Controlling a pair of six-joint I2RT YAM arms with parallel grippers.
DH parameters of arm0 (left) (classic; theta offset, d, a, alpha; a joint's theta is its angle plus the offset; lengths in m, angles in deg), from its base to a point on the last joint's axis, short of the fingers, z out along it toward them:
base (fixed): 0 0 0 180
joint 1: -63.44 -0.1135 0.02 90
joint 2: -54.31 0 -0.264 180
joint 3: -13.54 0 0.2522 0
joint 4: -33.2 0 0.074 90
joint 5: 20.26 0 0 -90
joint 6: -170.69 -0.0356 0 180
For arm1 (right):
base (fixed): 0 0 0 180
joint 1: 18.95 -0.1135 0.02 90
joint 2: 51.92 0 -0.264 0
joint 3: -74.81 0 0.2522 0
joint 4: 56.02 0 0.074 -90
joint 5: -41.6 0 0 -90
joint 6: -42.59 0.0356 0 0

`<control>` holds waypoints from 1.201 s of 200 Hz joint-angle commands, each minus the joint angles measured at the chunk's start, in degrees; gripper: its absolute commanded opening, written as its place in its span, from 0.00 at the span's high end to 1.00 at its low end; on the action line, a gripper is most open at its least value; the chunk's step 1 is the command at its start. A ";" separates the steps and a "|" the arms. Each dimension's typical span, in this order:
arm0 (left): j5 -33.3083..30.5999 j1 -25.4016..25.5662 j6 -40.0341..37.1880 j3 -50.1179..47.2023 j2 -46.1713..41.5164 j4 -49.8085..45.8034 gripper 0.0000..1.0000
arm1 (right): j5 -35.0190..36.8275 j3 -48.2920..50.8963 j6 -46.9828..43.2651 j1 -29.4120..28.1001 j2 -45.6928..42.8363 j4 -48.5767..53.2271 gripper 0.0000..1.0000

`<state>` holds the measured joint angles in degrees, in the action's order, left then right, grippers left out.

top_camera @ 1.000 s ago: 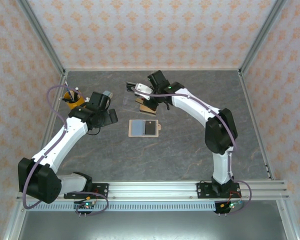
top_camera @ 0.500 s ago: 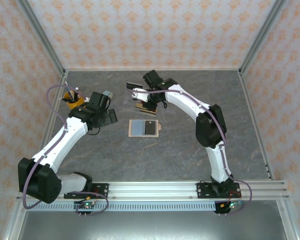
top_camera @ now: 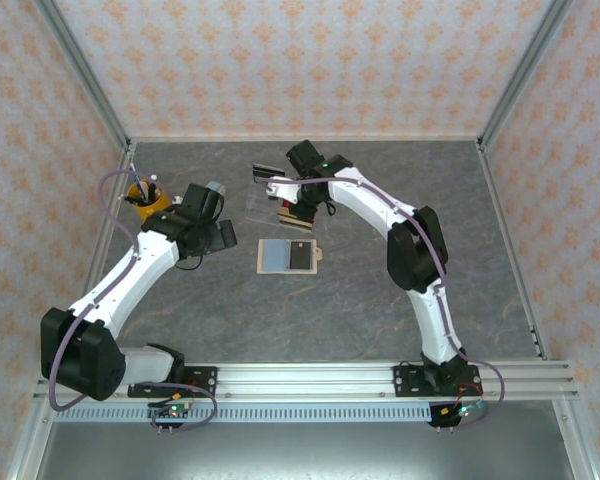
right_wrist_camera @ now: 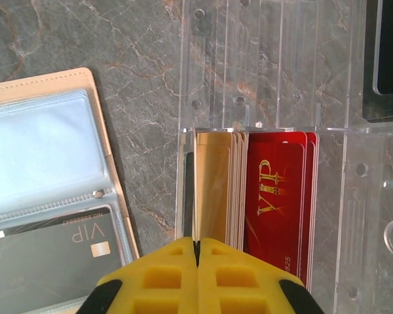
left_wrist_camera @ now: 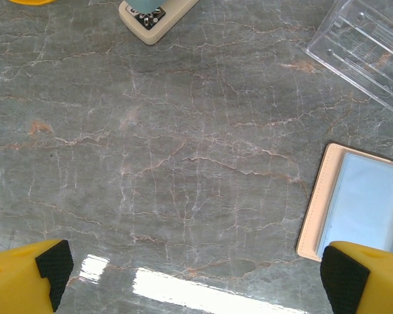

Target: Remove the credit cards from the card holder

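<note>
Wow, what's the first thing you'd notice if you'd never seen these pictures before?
The bright red VIP cards jump out, sitting in a clear tray beside a stack of gold cards. Just below them is the right gripper, its yellow jaws shut. In front of the tray, the card holder lies open with a grey VIP card in its sleeve.

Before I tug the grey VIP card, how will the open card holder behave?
The card holder looks thin and light, lying open on the smooth table, so it will probably slide along. Its clear sleeve looks floppy and may cling to the grey VIP card.
</note>
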<state>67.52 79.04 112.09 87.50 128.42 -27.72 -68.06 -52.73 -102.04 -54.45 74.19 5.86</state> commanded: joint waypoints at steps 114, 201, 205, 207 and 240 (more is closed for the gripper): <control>-2.09 -0.55 -0.46 -1.38 -0.10 -0.17 0.00 | 3.75 -4.04 4.97 0.35 2.53 4.36 1.00; -1.16 -0.52 -0.46 -1.41 1.19 -0.03 0.00 | 5.28 -4.39 9.41 0.26 3.40 -0.04 0.82; -1.05 -0.55 -0.46 -1.36 1.30 -0.04 0.00 | 5.25 -4.50 9.86 0.19 3.43 -0.21 0.80; -1.04 -0.49 -0.46 -1.28 1.34 -0.02 0.00 | 5.16 -4.56 10.13 0.18 3.44 -0.35 0.79; -0.35 -0.56 -0.46 -1.14 1.97 -0.36 0.00 | 3.78 -5.16 14.69 0.09 1.86 -1.66 0.71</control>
<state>67.61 79.04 112.09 86.78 129.90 -27.66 -64.43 -55.68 -92.10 -54.36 77.25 6.12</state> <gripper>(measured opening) 0.995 0.273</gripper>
